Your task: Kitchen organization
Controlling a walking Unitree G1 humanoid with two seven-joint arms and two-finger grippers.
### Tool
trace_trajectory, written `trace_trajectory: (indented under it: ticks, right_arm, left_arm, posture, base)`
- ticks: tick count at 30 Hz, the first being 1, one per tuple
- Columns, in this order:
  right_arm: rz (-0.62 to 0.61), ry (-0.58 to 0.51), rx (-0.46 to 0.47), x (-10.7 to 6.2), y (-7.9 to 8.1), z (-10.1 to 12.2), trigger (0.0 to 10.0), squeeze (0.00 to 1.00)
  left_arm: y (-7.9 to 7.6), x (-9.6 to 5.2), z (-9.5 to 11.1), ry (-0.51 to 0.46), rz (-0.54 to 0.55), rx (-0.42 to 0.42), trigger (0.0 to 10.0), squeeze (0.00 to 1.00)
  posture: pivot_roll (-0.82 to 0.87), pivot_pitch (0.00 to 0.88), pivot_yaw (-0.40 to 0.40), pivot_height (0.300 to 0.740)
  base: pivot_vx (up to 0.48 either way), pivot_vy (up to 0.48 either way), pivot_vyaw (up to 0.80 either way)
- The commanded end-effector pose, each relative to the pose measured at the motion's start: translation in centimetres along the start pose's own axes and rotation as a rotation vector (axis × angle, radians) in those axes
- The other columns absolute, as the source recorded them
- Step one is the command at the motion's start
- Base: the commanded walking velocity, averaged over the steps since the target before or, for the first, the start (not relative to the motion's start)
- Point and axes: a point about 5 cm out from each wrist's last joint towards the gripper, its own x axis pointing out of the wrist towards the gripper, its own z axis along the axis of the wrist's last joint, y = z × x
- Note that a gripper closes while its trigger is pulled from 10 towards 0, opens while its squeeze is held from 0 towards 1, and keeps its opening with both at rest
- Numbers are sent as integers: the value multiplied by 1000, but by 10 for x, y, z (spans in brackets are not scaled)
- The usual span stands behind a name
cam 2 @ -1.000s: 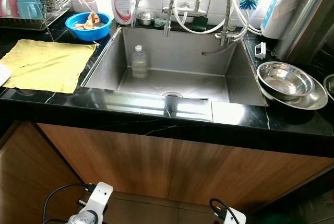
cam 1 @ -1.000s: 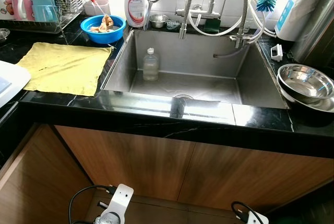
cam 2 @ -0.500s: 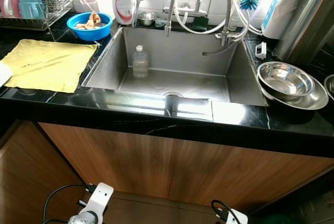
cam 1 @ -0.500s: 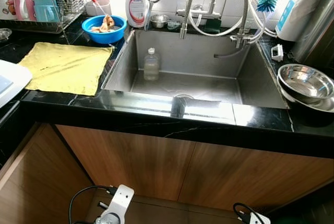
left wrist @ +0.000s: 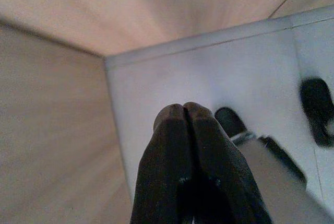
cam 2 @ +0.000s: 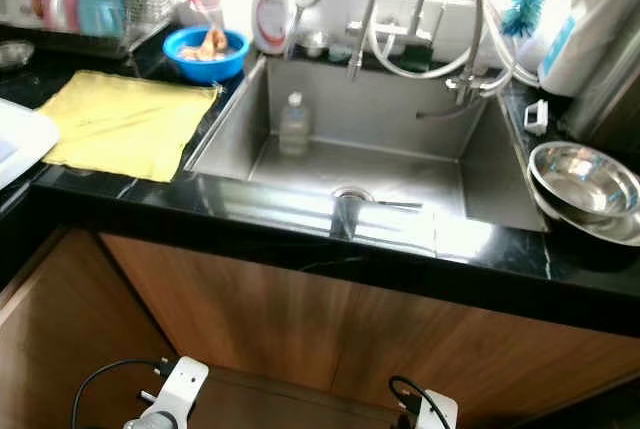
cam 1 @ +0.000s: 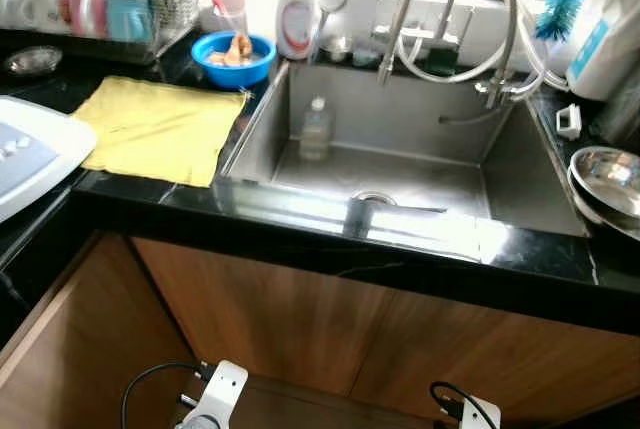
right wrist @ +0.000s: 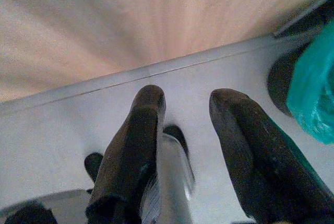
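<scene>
In sink [cam 1: 520, 164], bottle [cam 1: 315, 130], right tool [right wrist: 185, 104] parted

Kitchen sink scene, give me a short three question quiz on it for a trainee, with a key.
1. True or false: the clear bottle stands upright inside the sink.
2. What lies flat on the counter left of the sink?
A. yellow cloth
B. cutting board
C. sponge
3. Fill in: the left tool hangs near the floor with its fingers ____, while the right tool has its fingers apart.

Key: 1 true; 2 A; 3 shut.
</scene>
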Motion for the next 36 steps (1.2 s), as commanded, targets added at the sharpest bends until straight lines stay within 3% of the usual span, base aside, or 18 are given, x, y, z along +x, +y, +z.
trace_trajectory:
  ticks: [1, 8, 11, 16, 21, 36]
  right_arm:
    - [-3, -7, -5, 2, 8, 7, 10000, 0]
    - [6, -9, -8, 3, 24, 12, 10000, 0]
    - [14, -18, -9, 6, 42, 26, 10000, 0]
    - [19, -21, -9, 6, 51, 31, 10000, 0]
    - [4, -16, -8, 6, 36, 25, 10000, 0]
    - [-5, -9, -11, 6, 32, 23, 10000, 0]
  left_arm:
    - [-5, 1, 4, -12, -11, -2, 10000, 0]
    - [-6, 1, 5, -21, -26, -13, 10000, 0]
    - [-6, 1, 5, -24, -32, -22, 10000, 0]
    - [-7, 1, 5, -25, -33, -22, 10000, 0]
    - [-7, 1, 5, -22, -38, -14, 10000, 0]
    - [-8, 1, 6, -25, -38, -7, 10000, 0]
  posture:
    - [3, 37, -39, 740]
    - [4, 40, -39, 740]
    - [5, 47, -40, 740]
    - [5, 49, -40, 740]
    - [5, 50, -42, 740]
    - [4, 52, -44, 740]
  base:
    - [311, 0, 0]
    - [0, 0, 0]
    - [0, 0, 0]
    - [0, 0, 0]
    - [0, 0, 0]
    - [0, -221, 0]
